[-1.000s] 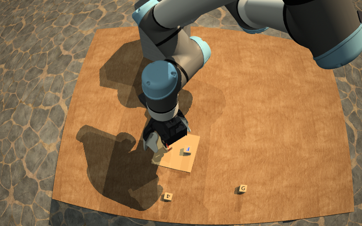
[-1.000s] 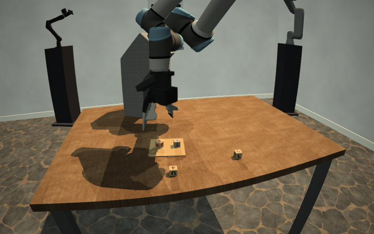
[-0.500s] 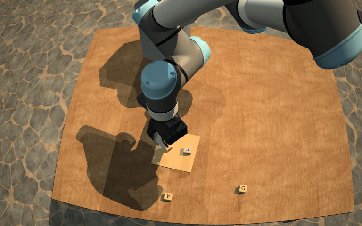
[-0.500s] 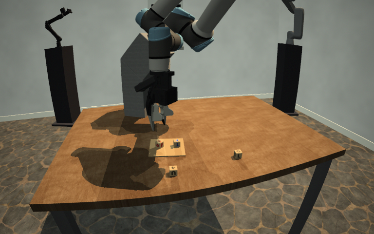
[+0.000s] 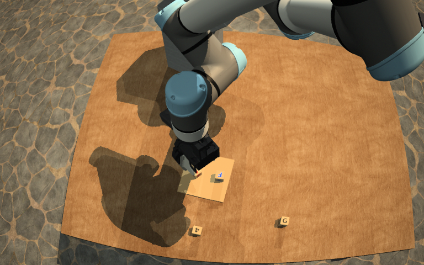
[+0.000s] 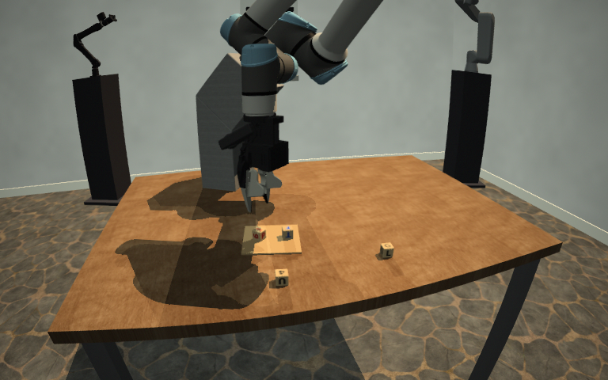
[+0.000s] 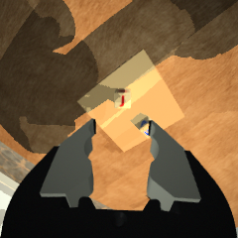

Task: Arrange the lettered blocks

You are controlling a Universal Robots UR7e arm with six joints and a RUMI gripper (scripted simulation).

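A light mat (image 5: 212,190) (image 6: 278,248) (image 7: 161,101) lies on the table, left of the middle. Two blocks stand on it. One has a red letter on top (image 6: 259,233) (image 7: 122,97), and my fingers partly hide it in the top view. The other shows a blue F (image 5: 220,175) (image 6: 287,232) (image 7: 144,125). A block with G on top (image 5: 284,221) (image 6: 386,250) and a block with 4 on top (image 5: 196,230) (image 6: 281,277) stand off the mat near the front edge. My gripper (image 6: 257,202) (image 7: 122,120) hangs well above the mat's left part, fingers partly apart with nothing between them.
The wooden table (image 5: 312,140) (image 6: 403,201) ends in a curved front edge. A grey pedestal (image 6: 214,134) carries the arm at the back. Two black pillars (image 6: 100,134) (image 6: 466,120) stand on the floor behind the table.
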